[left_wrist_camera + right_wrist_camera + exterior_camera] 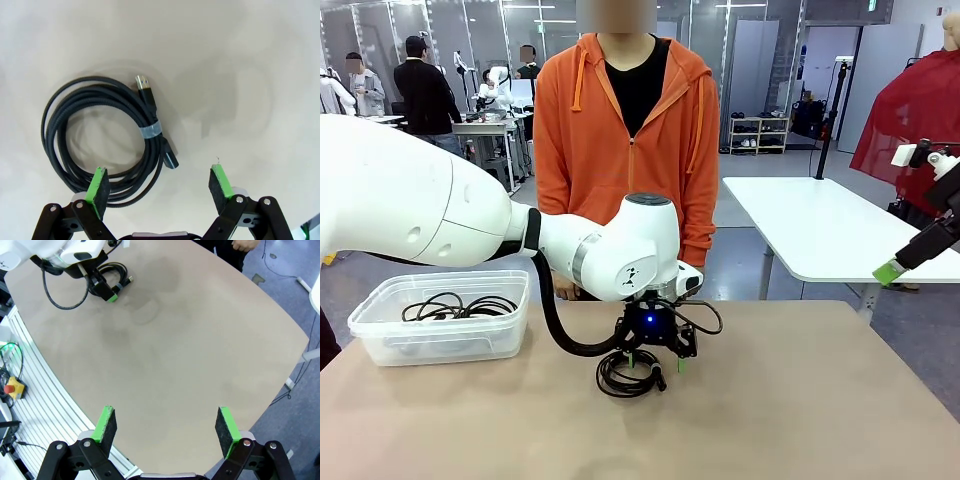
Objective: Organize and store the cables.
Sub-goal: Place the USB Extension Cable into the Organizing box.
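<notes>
Beige tabletop [800, 400] lies bare toward its near and right edges. At its left edge a clear plastic bin [440, 318] holds coiled cables [455, 306]. Mid-table, the left gripper [654, 362] hangs with jaws wide over a coiled USB cable [107, 137]. Beyond the right edge, the right gripper [166, 426] hovers, jaws wide.

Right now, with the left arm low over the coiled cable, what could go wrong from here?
1. The left gripper has its jaws open, with one pad over the edge of the coiled cable; closing there might catch only a few strands, so the coil unravels.
2. The single tape band may let the loops sag when lifted.
3. Dangling loops might snag the rim of the bin, already holding cables.
</notes>
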`<state>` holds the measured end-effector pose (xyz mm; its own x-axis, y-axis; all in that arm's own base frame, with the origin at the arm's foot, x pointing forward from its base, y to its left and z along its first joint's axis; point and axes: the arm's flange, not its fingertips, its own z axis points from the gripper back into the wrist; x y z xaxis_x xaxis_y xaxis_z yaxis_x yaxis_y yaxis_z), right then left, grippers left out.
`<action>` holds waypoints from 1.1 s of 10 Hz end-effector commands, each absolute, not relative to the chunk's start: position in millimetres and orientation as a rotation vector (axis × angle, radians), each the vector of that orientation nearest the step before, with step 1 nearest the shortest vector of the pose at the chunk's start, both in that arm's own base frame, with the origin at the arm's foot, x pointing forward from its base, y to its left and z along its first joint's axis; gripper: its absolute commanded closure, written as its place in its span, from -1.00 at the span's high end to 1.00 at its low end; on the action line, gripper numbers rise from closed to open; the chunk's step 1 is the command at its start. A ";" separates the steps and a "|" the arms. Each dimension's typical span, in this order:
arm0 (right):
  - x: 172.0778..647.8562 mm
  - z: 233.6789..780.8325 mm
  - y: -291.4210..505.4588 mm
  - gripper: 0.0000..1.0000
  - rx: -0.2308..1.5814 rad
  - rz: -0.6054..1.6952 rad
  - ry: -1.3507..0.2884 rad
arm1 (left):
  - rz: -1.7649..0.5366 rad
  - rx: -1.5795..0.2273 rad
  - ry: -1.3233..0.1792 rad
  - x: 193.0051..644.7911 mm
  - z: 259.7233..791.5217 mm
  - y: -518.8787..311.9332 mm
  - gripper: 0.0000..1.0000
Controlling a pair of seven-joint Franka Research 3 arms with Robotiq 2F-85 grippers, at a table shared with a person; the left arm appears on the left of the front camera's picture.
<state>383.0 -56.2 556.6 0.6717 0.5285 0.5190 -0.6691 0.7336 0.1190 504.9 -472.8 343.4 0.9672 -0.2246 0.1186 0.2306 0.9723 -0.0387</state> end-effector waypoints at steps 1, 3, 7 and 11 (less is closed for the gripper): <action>383.2 557.3 -57.7 1.00 0.305 0.691 -0.474 | -0.198 -0.033 -0.173 508.2 339.2 -477.5 1.00; 383.2 557.3 -57.7 1.00 0.305 0.691 -0.474 | -0.183 -0.034 -0.188 512.1 335.3 -477.7 1.00; 383.2 557.3 -57.7 1.00 0.305 0.691 -0.474 | -0.143 -0.030 -0.237 522.3 329.1 -477.4 1.00; 383.2 557.3 -57.7 1.00 0.305 0.691 -0.474 | -0.130 -0.047 -0.224 531.1 318.5 -478.9 1.00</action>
<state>383.0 -56.2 556.6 0.6718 0.5285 0.5191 -0.6691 0.7336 0.1190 528.7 -474.1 320.3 0.9699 -0.1482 0.1933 0.1576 0.9869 -0.0343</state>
